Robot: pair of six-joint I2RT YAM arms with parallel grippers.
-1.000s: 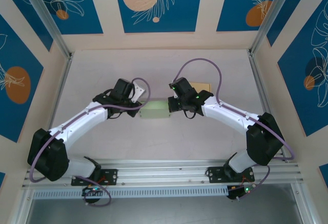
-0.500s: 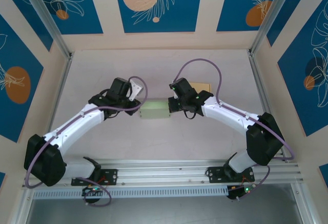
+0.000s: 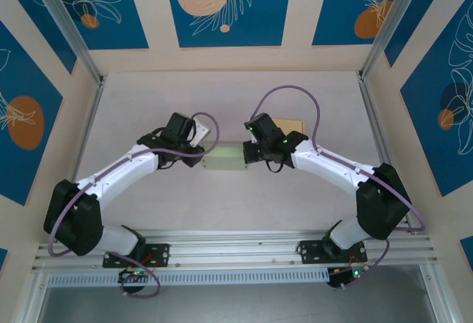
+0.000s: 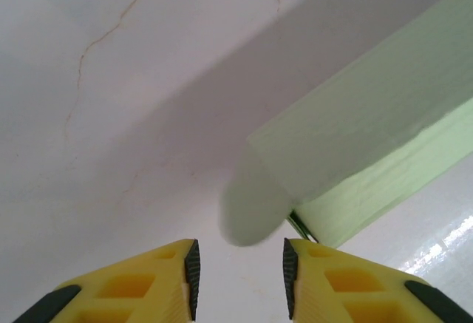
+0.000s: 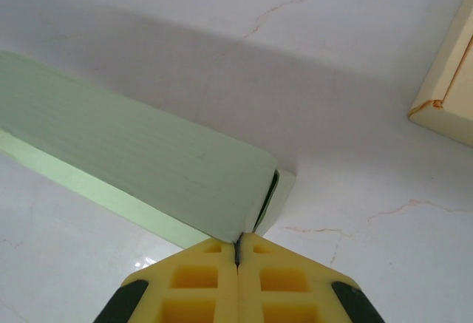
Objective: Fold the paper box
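- Pale marbled table (image 3: 222, 101), one, walled by blue-and-cream panels (image 3: 222, 5)
- Two white arms, left arm (image 3: 118, 175) and right arm (image 3: 332, 164), meet mid-table
- One green paper box (image 3: 224, 157) lies at the table's middle between both jaws, its inside hidden
- One tan flat piece (image 3: 292, 125) sits just behind the right wrist
- Left jaws parted, empty, facing the box's rounded end flap (image 4: 251, 212)
- Right jaws pressed together, holding the box's other end by its thin edge

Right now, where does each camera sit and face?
Top external: above and behind, looking down at the table; both arms flank the green box.
Left wrist: on that arm, facing the box's flap past the open left gripper.
Right wrist: on that arm, facing the box's other end over the shut right gripper.
Shared: the box.
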